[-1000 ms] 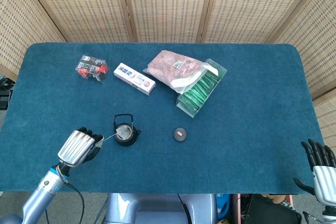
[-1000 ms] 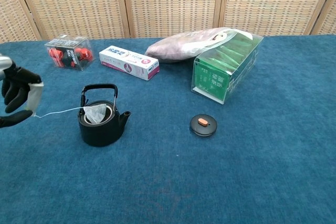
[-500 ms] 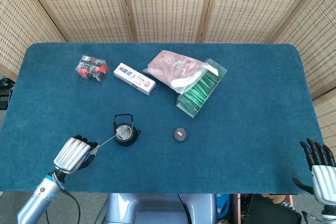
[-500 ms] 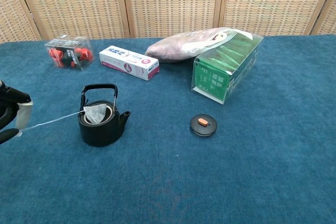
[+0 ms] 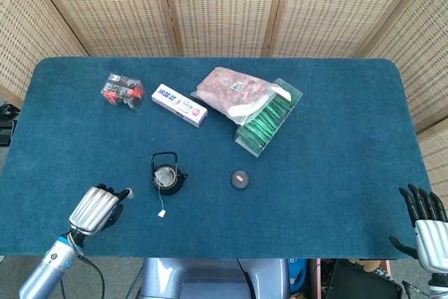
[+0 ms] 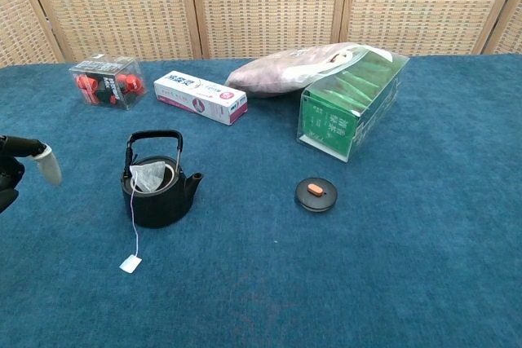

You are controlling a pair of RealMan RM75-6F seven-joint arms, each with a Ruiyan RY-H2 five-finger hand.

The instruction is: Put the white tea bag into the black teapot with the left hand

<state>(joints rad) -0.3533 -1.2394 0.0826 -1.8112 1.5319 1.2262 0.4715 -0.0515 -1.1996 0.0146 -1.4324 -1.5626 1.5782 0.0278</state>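
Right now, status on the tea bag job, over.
Left robot hand empty, clear of the teapot. Right robot hand idle at table edge. Tea bag in teapot, tag on the cloth. Nothing in the way.

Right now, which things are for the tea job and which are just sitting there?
For the job: white tea bag, black teapot, left hand.

Just lying about: teapot lid, toothpaste box, green packet box, pink bag, clear box.
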